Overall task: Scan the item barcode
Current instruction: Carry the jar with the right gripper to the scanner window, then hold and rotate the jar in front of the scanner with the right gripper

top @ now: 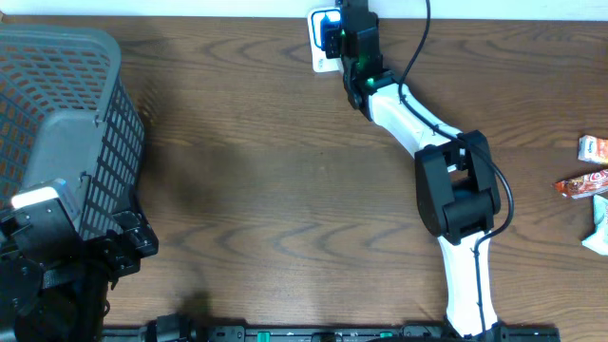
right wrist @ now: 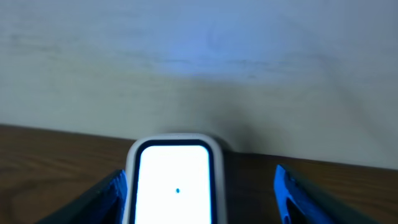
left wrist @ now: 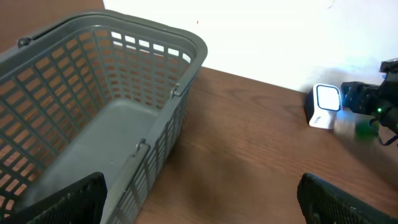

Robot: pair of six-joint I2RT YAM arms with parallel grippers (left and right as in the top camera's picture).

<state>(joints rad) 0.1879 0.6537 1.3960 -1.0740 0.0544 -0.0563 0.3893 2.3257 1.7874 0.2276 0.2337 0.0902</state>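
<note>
A white scanner (top: 321,40) with a glowing window stands at the table's far edge against the wall. My right gripper (top: 338,34) reaches right up to it. In the right wrist view the lit window of the scanner (right wrist: 175,183) fills the space beside the left finger (right wrist: 115,196), with a gap to the right finger (right wrist: 287,193); the jaws stand open and nothing shows held in them. Several snack packets (top: 581,184) lie at the table's right edge, far from both grippers. My left gripper (left wrist: 202,208) is wide open and empty at the near left.
A grey plastic basket (top: 112,57) fills the left side, and its rim (left wrist: 186,46) sits just ahead of my left gripper. The right arm (top: 456,190) stretches diagonally across the right half of the table.
</note>
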